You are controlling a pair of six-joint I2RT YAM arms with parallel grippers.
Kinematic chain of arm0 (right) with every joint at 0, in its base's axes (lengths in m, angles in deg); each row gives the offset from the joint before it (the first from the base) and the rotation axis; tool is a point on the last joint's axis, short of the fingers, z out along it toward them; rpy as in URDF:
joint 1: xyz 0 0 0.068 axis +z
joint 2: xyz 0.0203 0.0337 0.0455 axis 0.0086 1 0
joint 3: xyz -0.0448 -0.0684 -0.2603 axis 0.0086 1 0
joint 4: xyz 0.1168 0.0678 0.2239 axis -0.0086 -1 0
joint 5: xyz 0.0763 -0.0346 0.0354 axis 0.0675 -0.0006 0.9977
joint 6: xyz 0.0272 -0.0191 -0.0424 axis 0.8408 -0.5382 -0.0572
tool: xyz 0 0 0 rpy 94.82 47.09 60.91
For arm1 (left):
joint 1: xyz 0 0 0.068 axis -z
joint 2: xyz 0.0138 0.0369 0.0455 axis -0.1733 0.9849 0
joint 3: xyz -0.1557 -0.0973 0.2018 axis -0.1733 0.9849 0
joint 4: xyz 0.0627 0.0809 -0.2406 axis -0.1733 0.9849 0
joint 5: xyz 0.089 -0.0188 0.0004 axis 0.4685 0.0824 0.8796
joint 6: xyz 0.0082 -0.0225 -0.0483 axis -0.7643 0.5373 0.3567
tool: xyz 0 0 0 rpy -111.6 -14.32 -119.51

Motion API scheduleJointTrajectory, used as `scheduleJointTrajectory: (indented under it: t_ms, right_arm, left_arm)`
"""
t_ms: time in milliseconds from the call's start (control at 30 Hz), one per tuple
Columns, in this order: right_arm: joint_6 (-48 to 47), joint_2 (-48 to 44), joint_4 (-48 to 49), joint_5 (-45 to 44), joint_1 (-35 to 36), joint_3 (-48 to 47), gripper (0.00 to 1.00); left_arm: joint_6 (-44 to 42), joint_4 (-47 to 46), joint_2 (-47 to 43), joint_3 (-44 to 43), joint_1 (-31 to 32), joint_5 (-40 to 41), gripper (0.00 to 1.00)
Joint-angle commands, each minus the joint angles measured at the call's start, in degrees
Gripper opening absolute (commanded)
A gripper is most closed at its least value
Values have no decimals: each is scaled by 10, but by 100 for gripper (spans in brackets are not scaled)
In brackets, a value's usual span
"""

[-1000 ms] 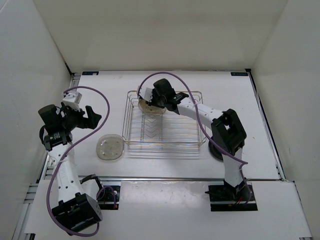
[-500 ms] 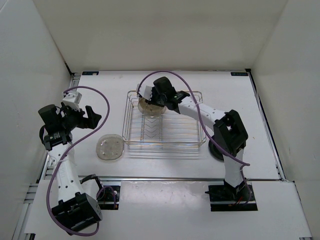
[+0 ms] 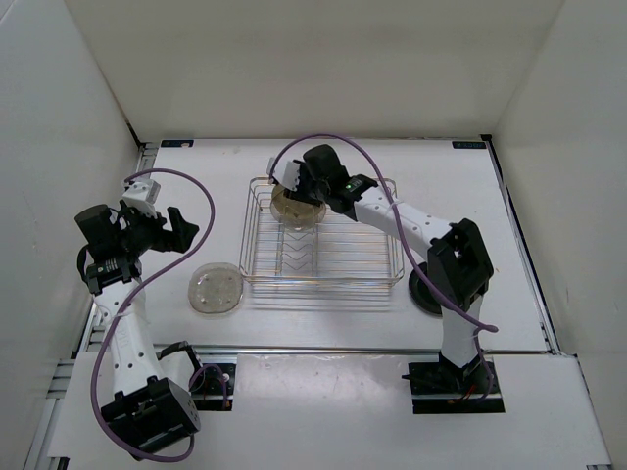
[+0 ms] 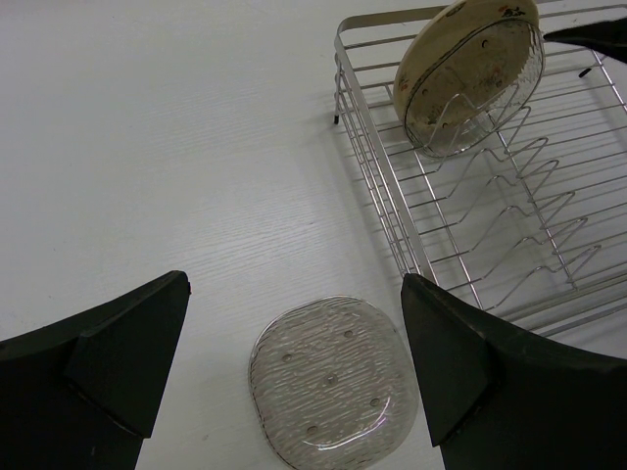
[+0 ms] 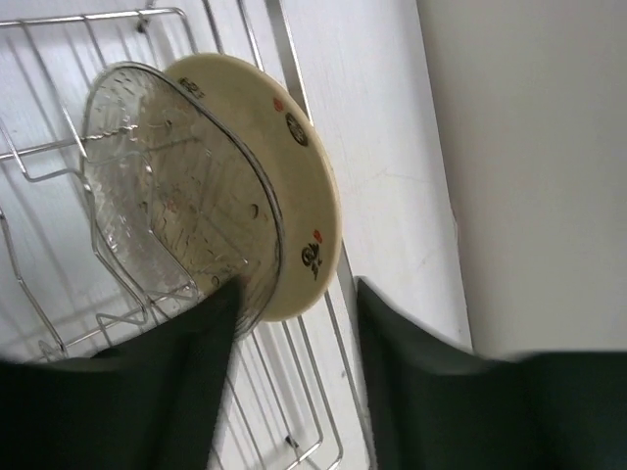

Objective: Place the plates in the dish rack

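Left gripper [image 3: 184, 222] hangs over the table's [image 3: 490, 215] left edge, near side, jaws wide apart with nothing between them. It points toward the rack.

Pale plate [image 3: 217, 290], clear and dimpled, lies flat on the table. It is just off the near left corner of the dish rack [image 3: 362, 257] and not touching it.

A dark round shape [image 3: 423, 297], likely the black plate, sits at the rack's near right corner. It is partly hidden by the right arm, so I can't tell more.

The rack sits mid-table with its zigzag prongs running near to far. The near and middle prongs are bare.

At the rack's far left corner two plates stand on edge in the prongs, leaning together. The translucent plate [image 5: 167, 196] is in front and the tan plate [image 5: 294, 166] is behind, against the rack's far rail.

Right gripper [image 5: 296, 294] reaches over that end with its jaws partly apart, straddling the rims of both plates. One finger [image 5: 196, 372] overlaps the translucent plate's edge. A gap shows between the other finger and the tan rim, so there is no pinch.
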Motion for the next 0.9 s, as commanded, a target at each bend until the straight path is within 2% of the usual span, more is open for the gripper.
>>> scheduleJointTrajectory:
  t_ms: [0,100,133,167,233,267,300,333,400,500,600,667,700,767,867]
  right_arm:
    - [-20,-45,19,-58,2,-30,62]
    - [-79,-74,101,-142,2,-9,69]
    - [-109,-91,135,-199,2,16,72]
    - [-123,-100,201,-227,-10,25,77]
    - [-140,-123,243,-269,-24,40,93]
    - [-140,-132,250,-279,-44,40,98]
    - [-127,-150,250,-289,-56,48,100]
    - [-97,-157,240,-290,-68,53,100]
    - [-43,-177,165,-290,-108,53,100]
    - [55,-213,61,-228,-158,76,100]
    - [129,-269,37,-169,-197,157,100]
    - [178,-296,12,-92,-226,190,100]
    - [194,-303,-2,-68,-236,198,100]
    - [211,-320,-33,-6,-260,211,100]
    - [224,-344,-33,30,-279,251,100]
  left_arm:
    - [2,-6,-3,1,-3,-11,100]
    - [-10,-6,18,1,-3,7,100]
    - [-17,-6,24,1,-3,24,100]
    - [-23,-6,31,1,-3,32,100]
    - [-28,-6,54,-6,-3,37,100]
    - [-28,-6,63,-12,-3,37,98]
    - [-28,-6,73,-12,-3,37,94]
    - [-28,-6,96,-18,-3,31,94]
    - [-28,-6,121,-24,-3,31,94]
    - [-28,-6,175,-29,-3,25,95]
    - [-42,-6,209,-29,-3,7,92]
    - [-57,-6,245,-29,-3,2,89]
    - [-57,-6,257,-29,-3,2,82]
    - [-66,-1,287,-29,-3,2,81]
    - [-85,5,306,-29,-3,17,76]
